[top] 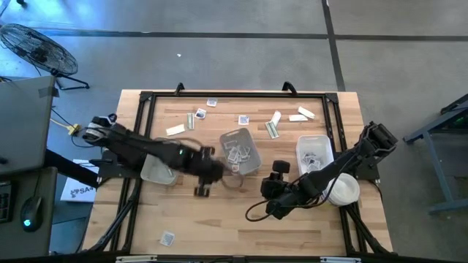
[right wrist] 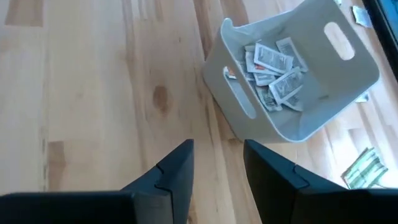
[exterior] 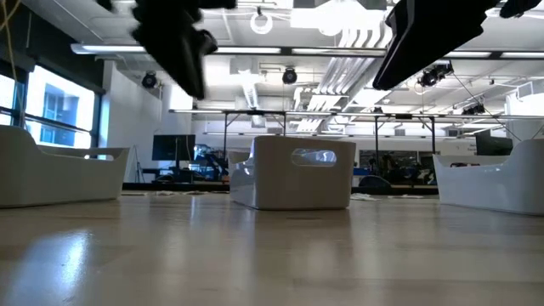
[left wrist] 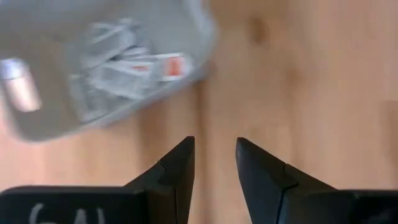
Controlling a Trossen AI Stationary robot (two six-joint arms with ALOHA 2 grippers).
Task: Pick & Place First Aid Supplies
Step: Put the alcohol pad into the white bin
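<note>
Grey and half full, the middle bin holds a pile of first aid packets; the left gripper hangs just beside it with its fingers apart and nothing between them — it looks like a drop step is done. The right gripper waits over bare wood near the same bin, fingers apart, empty too. More packets lie far off, like the green-white strip and the small sachet near the front edge; the next move calls for reaching out to one — then pinching it flat off the table.
</note>
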